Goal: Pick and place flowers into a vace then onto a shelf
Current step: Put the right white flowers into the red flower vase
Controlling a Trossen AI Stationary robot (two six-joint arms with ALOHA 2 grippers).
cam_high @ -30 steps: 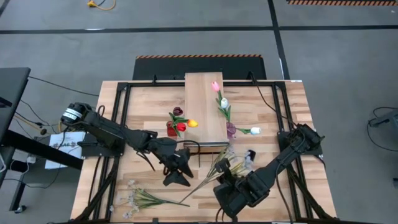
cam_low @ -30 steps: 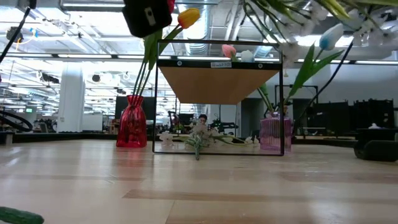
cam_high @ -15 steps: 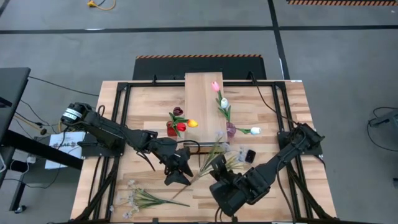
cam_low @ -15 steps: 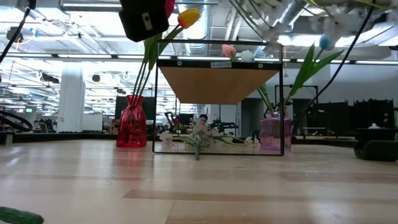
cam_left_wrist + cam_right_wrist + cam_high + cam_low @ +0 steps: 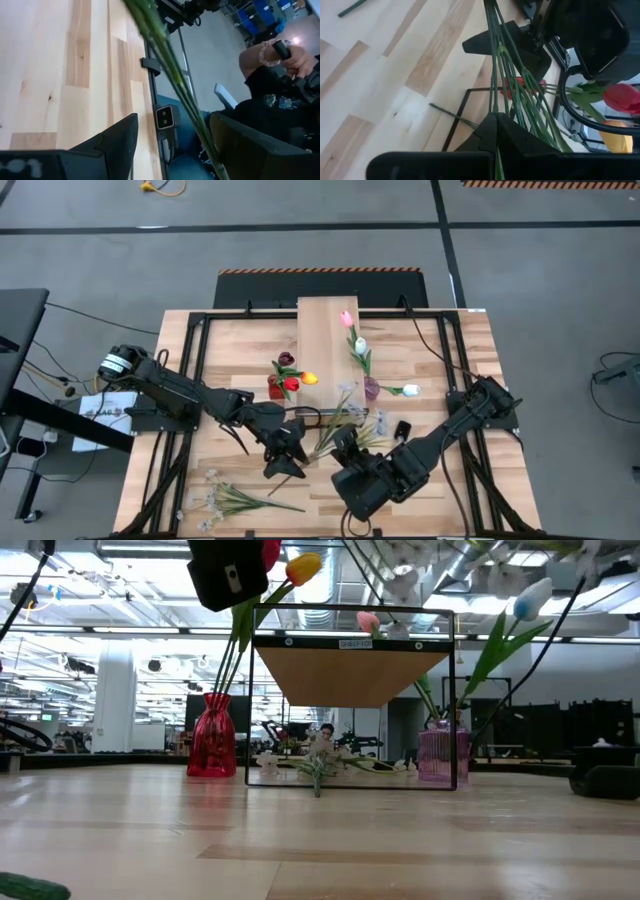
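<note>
A spray of pale blossoms (image 5: 352,402) on long green stems hangs in the air in front of the shelf (image 5: 330,350), with my right gripper (image 5: 340,443) shut on its stems. The lower stems (image 5: 170,75) pass between the open fingers of my left gripper (image 5: 290,458) without visibly touching them. The red vase (image 5: 276,388) holds red, yellow and dark tulips. The pink vase (image 5: 372,388) holds pink and white tulips. Both vases stand on the table beside the shelf. My right gripper pinches several of the spray's green stems (image 5: 494,111) between its two shut fingers, partway along the bundle. The fingers slant downward from the table's right-near side. Other branches (image 5: 540,120) pass beside the fingers. The spray is lifted clear of the table, its blossoms toward the shelf.
A second spray of blossoms (image 5: 235,500) lies on the table near its front left corner. More flowers (image 5: 318,766) lie under the shelf. A black frame rings the tabletop. Beyond the table's edge a person's hand (image 5: 292,55) holds a handle.
My right gripper, still shut on the spray, has risen and gone toward the table's left and far side, rolling as it went. The spray has turned with it: the blossoms have swung toward the shelf, and the stem end has come up between my left gripper's fingers.
</note>
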